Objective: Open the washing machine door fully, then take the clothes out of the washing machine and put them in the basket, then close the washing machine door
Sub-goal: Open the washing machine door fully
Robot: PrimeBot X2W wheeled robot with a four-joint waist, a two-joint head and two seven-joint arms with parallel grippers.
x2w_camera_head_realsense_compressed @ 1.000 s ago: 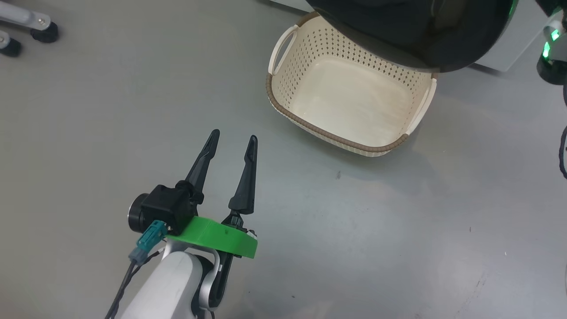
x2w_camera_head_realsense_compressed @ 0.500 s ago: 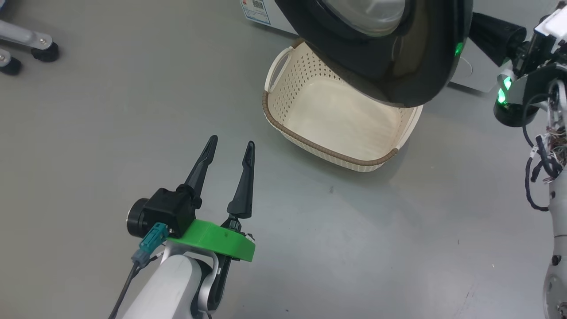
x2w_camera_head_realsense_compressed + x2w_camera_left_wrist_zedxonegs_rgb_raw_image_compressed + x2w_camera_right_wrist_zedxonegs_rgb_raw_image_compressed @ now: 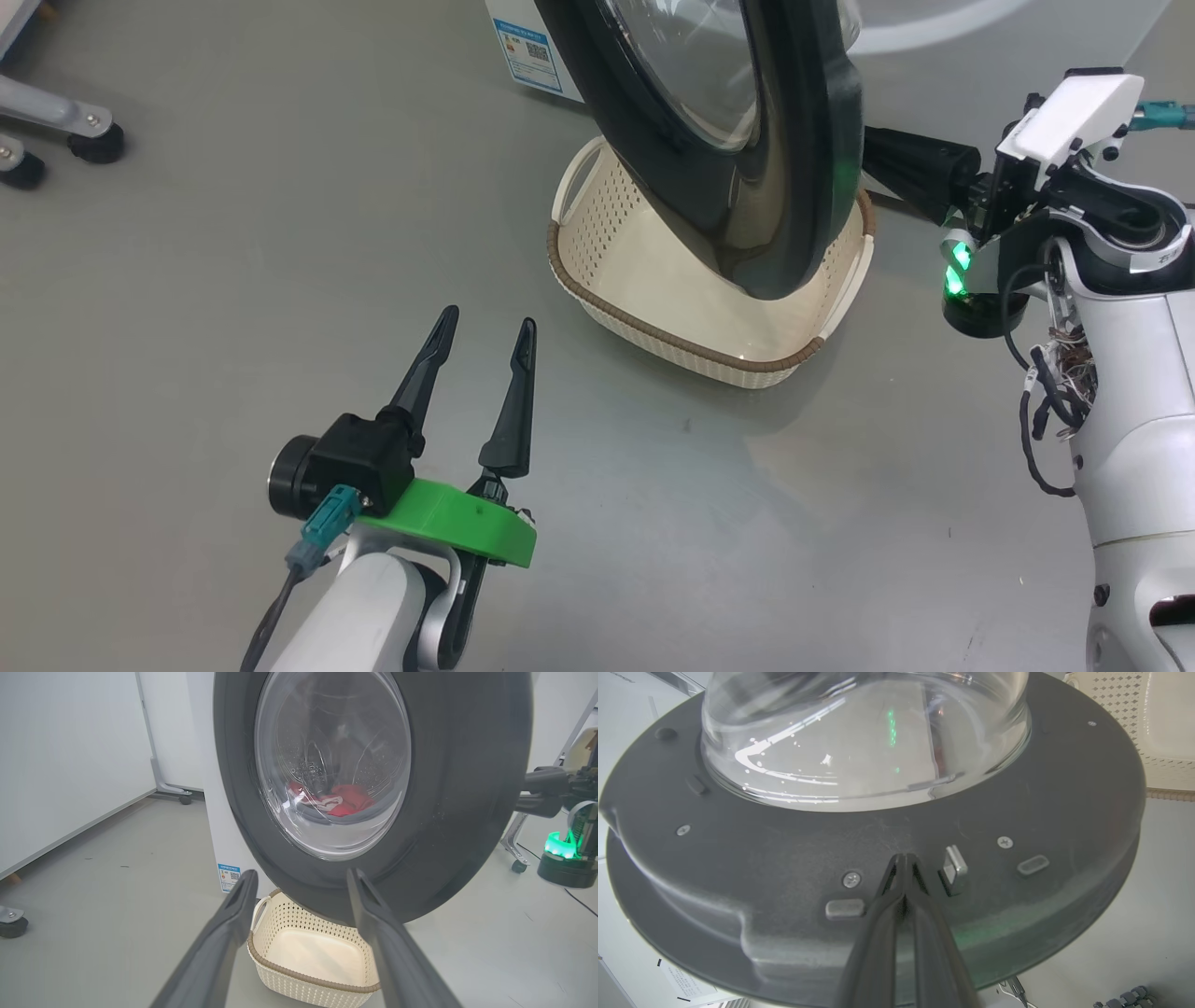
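Black washing machine door (image 3: 803, 168) faces spread left pincer (image 3: 490, 319); closed right pincer (image 3: 903, 857) touches inner rim.

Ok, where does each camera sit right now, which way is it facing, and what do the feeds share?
Head view: on the head, looking down at the floor, the basket and the washing machine door above it; the open left gripper and the right arm show.
Left wrist view: looks along that gripper at the door's outer glass, the clothes behind it.
Right wrist view: faces the door's inner side, with the shut right gripper at its rim.
Shared: all three show the door.
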